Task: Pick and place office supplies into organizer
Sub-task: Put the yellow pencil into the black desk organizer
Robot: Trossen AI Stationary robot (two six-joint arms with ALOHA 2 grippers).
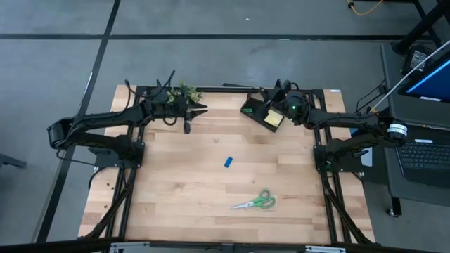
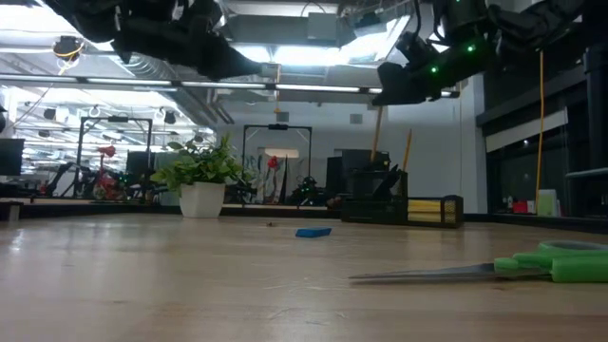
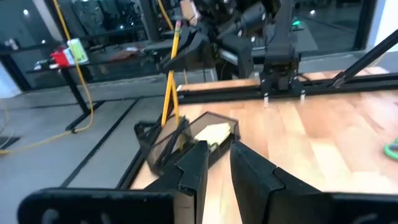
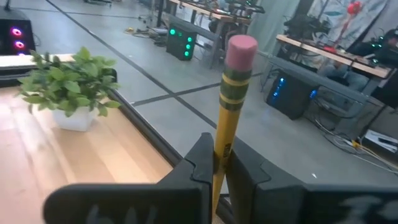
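My right gripper (image 4: 219, 158) hangs over the black organizer (image 1: 256, 109) at the table's far right and is shut on a yellow pencil (image 3: 169, 81). The pencil stands nearly upright, its pink eraser (image 4: 241, 48) on top. A yellow sticky-note pad (image 3: 212, 133) lies in the organizer's low tray. A second orange shaft (image 2: 376, 128) shows at the organizer in the low view. My left gripper (image 3: 219, 155) is slightly open and empty. It is raised beside the potted plant (image 1: 184, 91) and points at the organizer. A blue eraser (image 1: 228, 162) and green-handled scissors (image 1: 256, 202) lie on the table. My right gripper pinches the pencil's shaft (image 4: 219, 149) between its two fingers, in the upper part, a little below the eraser band. The fingers lie across the pencil. The pencil hangs nearly upright below them, and its lower end (image 3: 164, 121) reaches down into the organizer's upright compartment.
The potted plant stands at the far edge, left of the middle, close to my left gripper. The scissors lie near the front right and the blue eraser at mid-table. Bare wooden table (image 1: 176, 183) lies between them. Black frame rails (image 1: 232, 88) run along the table's far edge.
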